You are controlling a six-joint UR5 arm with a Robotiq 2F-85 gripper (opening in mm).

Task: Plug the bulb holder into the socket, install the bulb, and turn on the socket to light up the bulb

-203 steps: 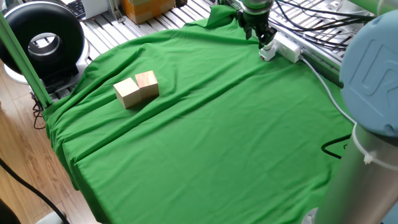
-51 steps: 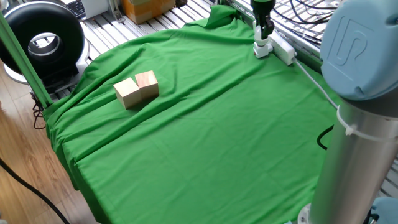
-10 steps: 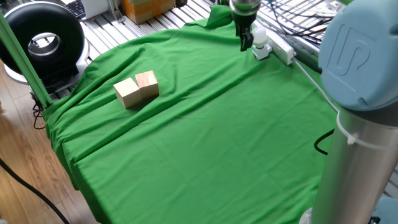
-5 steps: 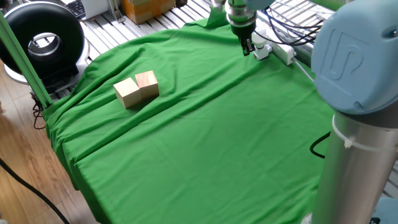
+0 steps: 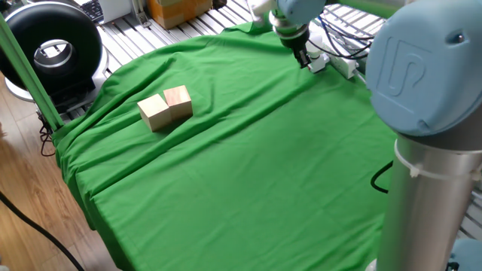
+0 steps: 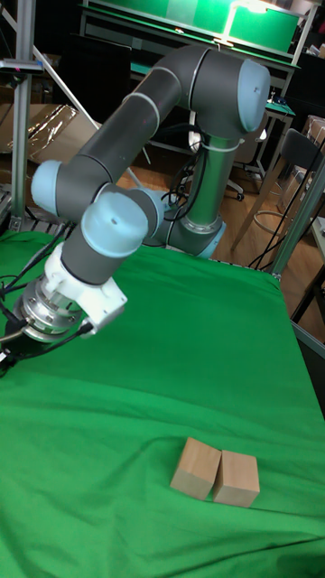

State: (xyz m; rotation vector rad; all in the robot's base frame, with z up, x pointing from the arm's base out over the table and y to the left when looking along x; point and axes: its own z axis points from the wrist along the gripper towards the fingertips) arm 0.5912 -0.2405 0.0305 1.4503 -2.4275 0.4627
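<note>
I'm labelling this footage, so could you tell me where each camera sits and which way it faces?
Fixed view: high at one table corner, looking across the green cloth to the power strip; arm column near, gripper far.
Tall fixed view: opposite side, facing the arm's base; wrist at left edge.
Shared: wooden blocks, cloth, arm.

Plain green cloth [image 5: 248,165] fills the frame; two pale wooden blocks [image 5: 166,108] left of centre; white socket [image 5: 343,64] upper right.
</note>
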